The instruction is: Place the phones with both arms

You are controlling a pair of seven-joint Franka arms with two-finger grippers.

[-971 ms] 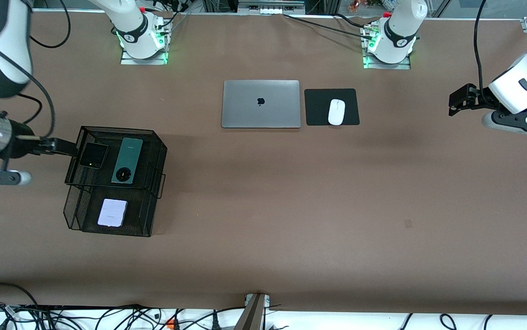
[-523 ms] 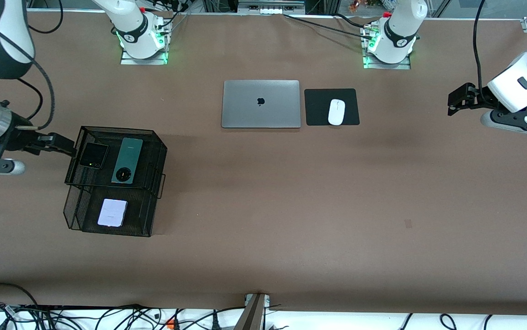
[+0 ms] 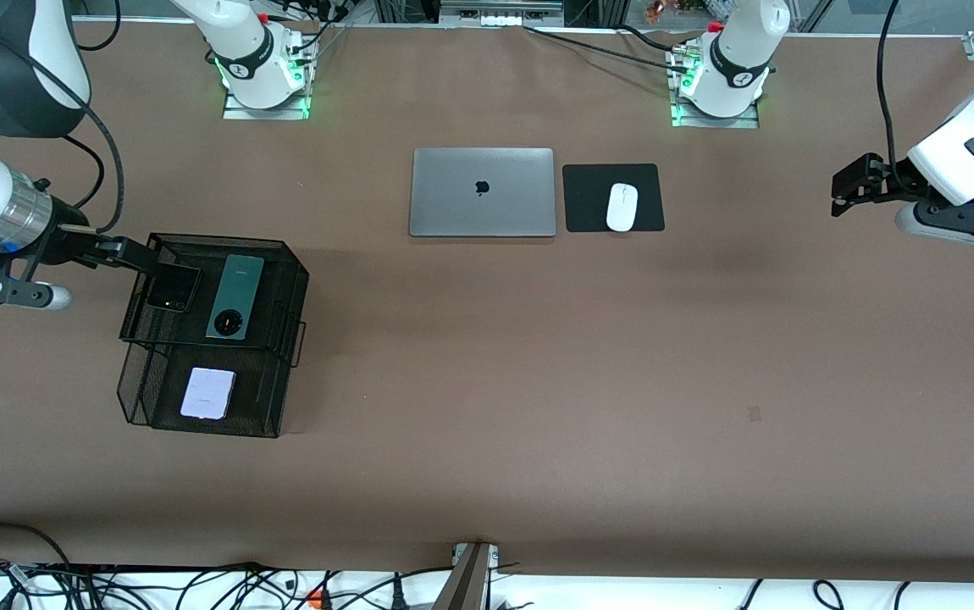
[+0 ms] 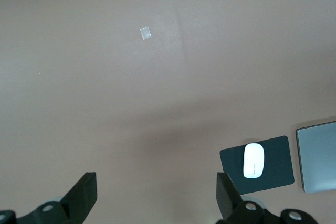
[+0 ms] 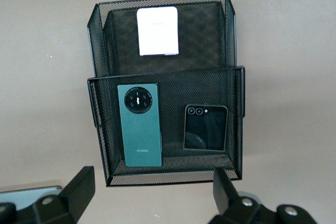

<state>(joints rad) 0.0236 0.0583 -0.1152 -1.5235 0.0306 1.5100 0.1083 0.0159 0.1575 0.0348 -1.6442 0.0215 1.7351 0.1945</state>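
Note:
A black mesh rack [image 3: 284,280] with two tiers stands toward the right arm's end of the table. Its upper tier holds the squarish black phone [image 3: 174,288] [image 5: 205,128] and the longer dark green phone [image 3: 235,296] [image 5: 139,124] side by side. The pale lilac phone [image 3: 207,392] [image 5: 157,31] lies in the lower tier, nearer the front camera. My right gripper [image 3: 144,257] [image 5: 152,178] hangs open and empty over the rack's edge next to the black phone. My left gripper [image 3: 844,186] [image 4: 156,181] waits open and empty over bare table at the left arm's end.
A shut grey laptop [image 3: 482,192] lies mid-table near the bases. Beside it a white mouse [image 3: 622,207] [image 4: 253,160] rests on a black pad [image 3: 648,178]. A small pale mark [image 3: 754,413] [image 4: 146,33] is on the brown tabletop.
The right gripper has edged a little toward the black phone and the bases and come down slightly. The left arm barely moved. The phones lie still.

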